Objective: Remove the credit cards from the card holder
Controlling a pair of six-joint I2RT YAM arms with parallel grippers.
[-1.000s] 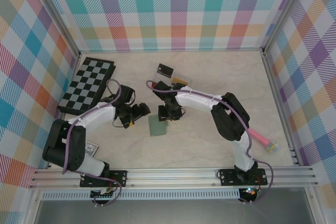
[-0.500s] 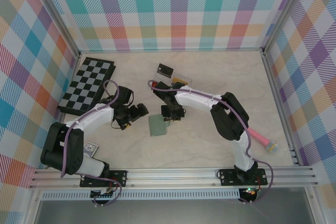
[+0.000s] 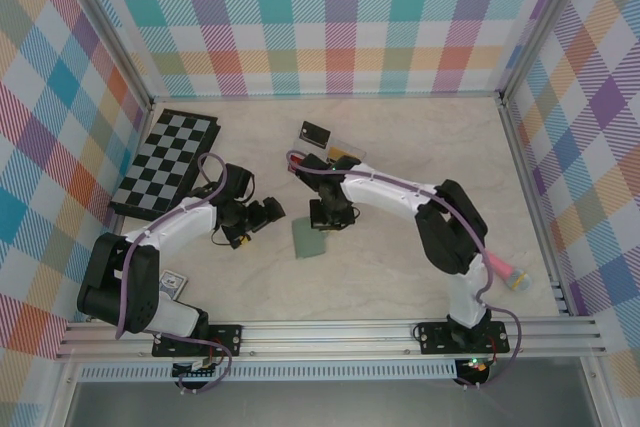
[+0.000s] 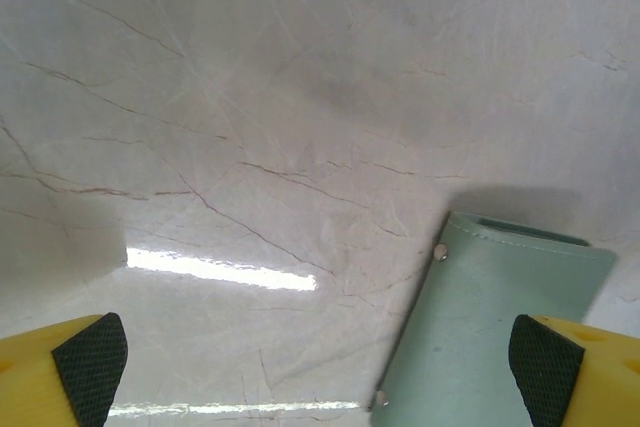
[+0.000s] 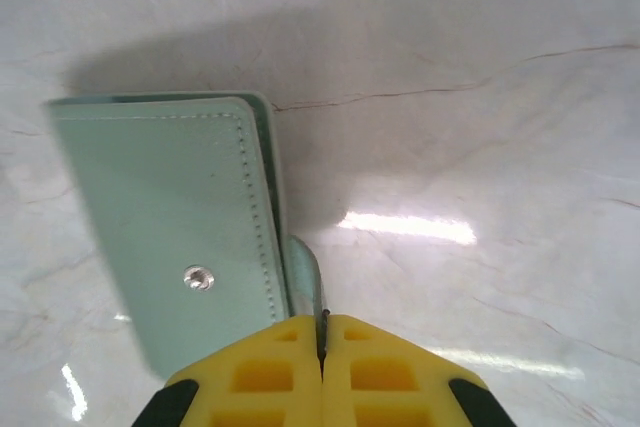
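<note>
The grey-green card holder [image 3: 309, 239] lies flat on the pale table between the two arms, folded, with its snap stud up [image 5: 199, 277]. My right gripper [image 3: 325, 219] sits at its right edge, shut on a thin pale flap sticking out of the card holder [image 5: 170, 237], pinched between the yellow fingertips [image 5: 322, 342]. My left gripper [image 3: 270, 213] hovers just left of the card holder [image 4: 490, 327], open wide and empty [image 4: 318, 372]. No credit cards show at the holder. A yellow-orange card [image 3: 343, 157] seems to lie by the clear tray.
A clear plastic tray [image 3: 348, 146] and a small dark card-like piece [image 3: 315, 132] lie behind the right gripper. A chessboard [image 3: 165, 160] fills the left side. A pink-handled tool [image 3: 500, 267] lies at the right. A small item [image 3: 172, 282] rests by the left base.
The right gripper has shut on the holder's edge flap, and the holder has slid slightly to the right. The left gripper has opened a little wider and stayed in place.
</note>
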